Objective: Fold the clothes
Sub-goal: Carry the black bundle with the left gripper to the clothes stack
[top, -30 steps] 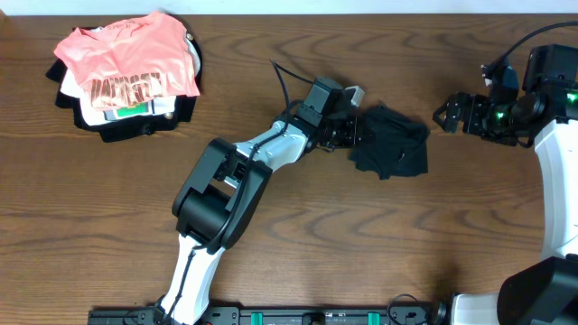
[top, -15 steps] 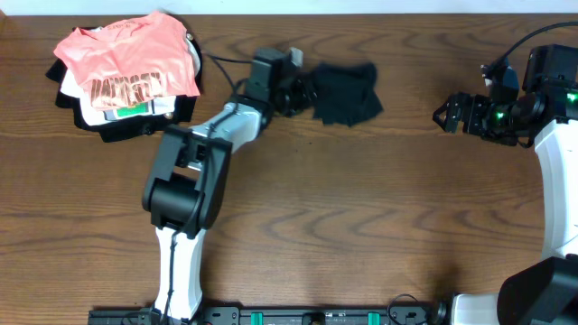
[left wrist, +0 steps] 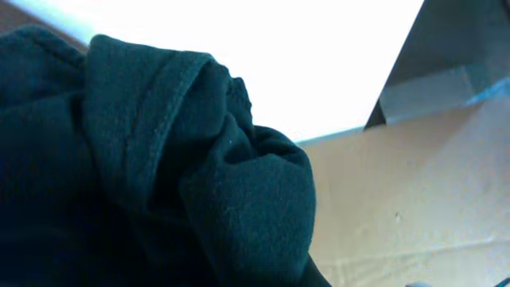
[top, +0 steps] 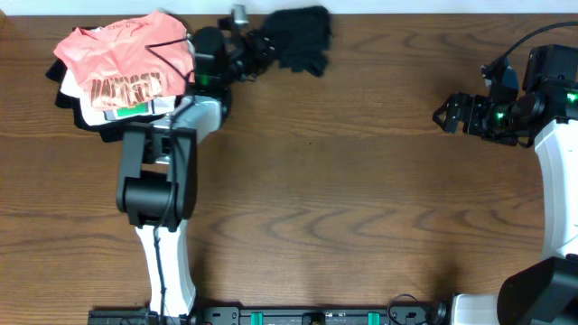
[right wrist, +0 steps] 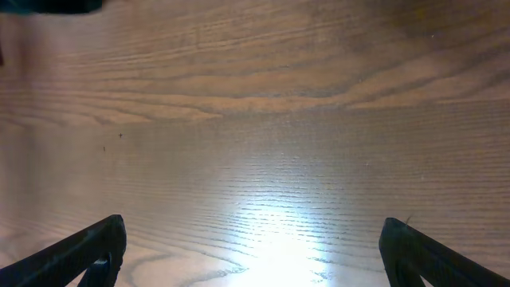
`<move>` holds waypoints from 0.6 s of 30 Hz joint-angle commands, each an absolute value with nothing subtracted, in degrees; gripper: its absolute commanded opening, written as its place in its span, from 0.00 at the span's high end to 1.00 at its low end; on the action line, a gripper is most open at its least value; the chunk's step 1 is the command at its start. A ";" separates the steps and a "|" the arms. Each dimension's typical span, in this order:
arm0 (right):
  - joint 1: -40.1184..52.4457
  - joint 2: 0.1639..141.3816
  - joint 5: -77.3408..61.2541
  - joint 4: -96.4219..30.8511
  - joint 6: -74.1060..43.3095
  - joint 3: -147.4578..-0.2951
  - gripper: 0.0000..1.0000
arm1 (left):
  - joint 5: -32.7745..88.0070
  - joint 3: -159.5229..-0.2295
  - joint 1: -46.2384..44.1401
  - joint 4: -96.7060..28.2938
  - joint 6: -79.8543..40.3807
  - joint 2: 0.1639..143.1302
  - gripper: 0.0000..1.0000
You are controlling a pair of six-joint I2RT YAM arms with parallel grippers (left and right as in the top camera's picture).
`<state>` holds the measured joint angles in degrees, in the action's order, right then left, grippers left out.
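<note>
The black garment (top: 300,38) is bunched up at the far edge of the table, left of centre. My left gripper (top: 256,47) is shut on its left side and holds it. In the left wrist view the dark fabric (left wrist: 151,175) fills the left and lower frame and hides the fingers. My right gripper (top: 444,116) is open and empty at the right side of the table, far from the garment. In the right wrist view its two fingertips (right wrist: 255,251) are spread wide over bare wood.
A pile of clothes sits at the far left: a salmon-pink shirt with dark lettering (top: 122,59) on top of a white folded garment (top: 126,108) and dark cloth. My left arm (top: 158,171) stretches up the left side of the table.
My left gripper has carried the black garment from the table's middle toward the far left, up to the far edge near the pile. The right arm has not moved.
</note>
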<state>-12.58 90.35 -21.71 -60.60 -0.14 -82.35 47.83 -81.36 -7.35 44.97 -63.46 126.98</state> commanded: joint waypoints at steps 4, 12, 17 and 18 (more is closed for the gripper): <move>-11.55 89.89 -22.55 -60.64 0.93 -82.81 0.01 | 46.28 -84.40 -0.91 45.80 -65.19 121.95 0.94; -11.55 89.89 -24.18 -60.03 0.91 -82.81 0.01 | 44.10 -84.68 7.46 46.04 -63.94 118.19 0.94; -11.53 89.89 -25.98 -59.00 0.93 -82.81 0.01 | 44.16 -85.91 11.88 46.02 -63.90 117.84 0.94; -11.55 89.89 -25.96 -58.98 0.93 -82.81 0.01 | 44.16 -85.95 12.71 46.02 -63.90 117.84 0.94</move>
